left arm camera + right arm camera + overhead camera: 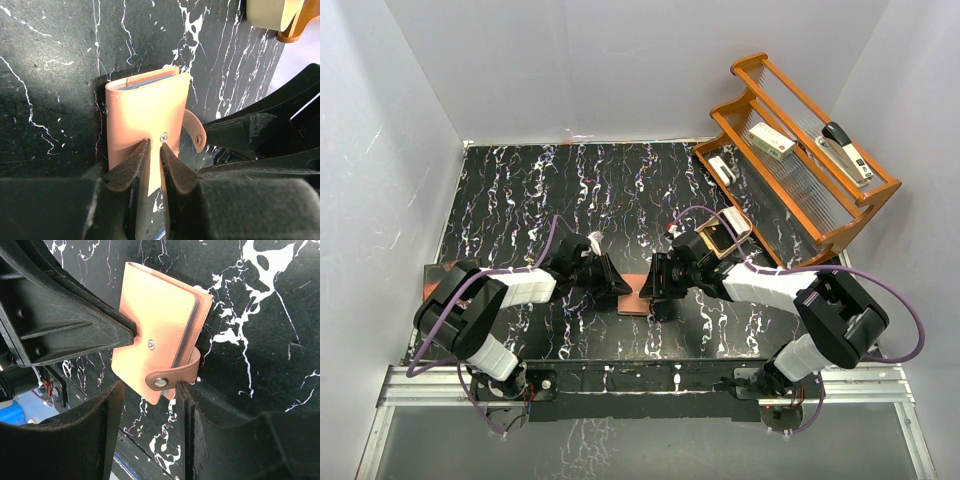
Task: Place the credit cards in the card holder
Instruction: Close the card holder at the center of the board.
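The reddish-brown card holder (635,299) lies folded on the black marbled table between the two grippers. My left gripper (154,145) is nearly shut, its fingertips against the face of its top cover (145,112). A thin blue card edge (150,81) shows between the covers at the far end; no other card shows. The snap tab (172,377) wraps round the holder's (155,315) side, its stud unfastened from the cover stud. My right gripper (151,386) is open, its jaws standing either side of the tab and the holder's corner. In the top view the two grippers (618,287) (656,288) face each other.
A wooden rack (820,215) stands at the back right with a stapler (847,152) and a small box (772,140) on it. A tan object (272,15) lies near the rack. White walls enclose the table on three sides.
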You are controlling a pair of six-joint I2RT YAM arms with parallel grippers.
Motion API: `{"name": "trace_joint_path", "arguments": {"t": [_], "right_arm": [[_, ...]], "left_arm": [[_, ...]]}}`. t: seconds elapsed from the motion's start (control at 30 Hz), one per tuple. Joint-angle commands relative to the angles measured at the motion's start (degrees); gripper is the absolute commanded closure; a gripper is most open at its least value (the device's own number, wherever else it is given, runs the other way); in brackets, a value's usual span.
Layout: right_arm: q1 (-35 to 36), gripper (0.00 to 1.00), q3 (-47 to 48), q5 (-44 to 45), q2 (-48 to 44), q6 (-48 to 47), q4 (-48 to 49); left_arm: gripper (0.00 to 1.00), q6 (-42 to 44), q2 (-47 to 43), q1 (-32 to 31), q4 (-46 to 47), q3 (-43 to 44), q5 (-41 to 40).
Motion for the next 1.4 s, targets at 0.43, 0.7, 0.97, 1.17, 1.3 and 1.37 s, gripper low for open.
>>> {"name": "trace_joint_path", "arguments": {"t": [0.43, 0.7, 0.97, 1.17, 1.3, 1.37], "right_arm": [[0.1, 0.62, 2.8, -4.8, 2.6, -0.9, 5.3], [0.2, 0.64, 5.9, -1.7, 0.2, -2.6, -1.3], [-0.4, 0.62, 6.3, 5.2, -4.4, -3.8, -6.0], [-0.9, 0.67, 5.4, 3.2, -2.0, -2.9, -3.2], [-0.9, 0.64, 5.5, 1.9, 0.2, -2.4, -2.1], [-0.9, 0.64, 5.2, 1.4, 0.7, -2.0, -1.1]], "left_arm": [[0.86, -0.1, -1.1, -0.3, -1.9, -1.4, -2.1], [0.86, -0.1, -0.9, -0.4, -2.2, -1.4, -2.5], [0.86, 0.0, -0.8, -0.4, -2.9, -1.0, -3.1], [0.86, 0.1, -1.1, -0.4, -3.6, -0.8, -3.4], [0.86, -0.2, -1.0, -0.4, -3.5, -0.7, -3.4], [0.86, -0.2, -1.1, -0.6, -3.7, -0.8, -3.4]]}}
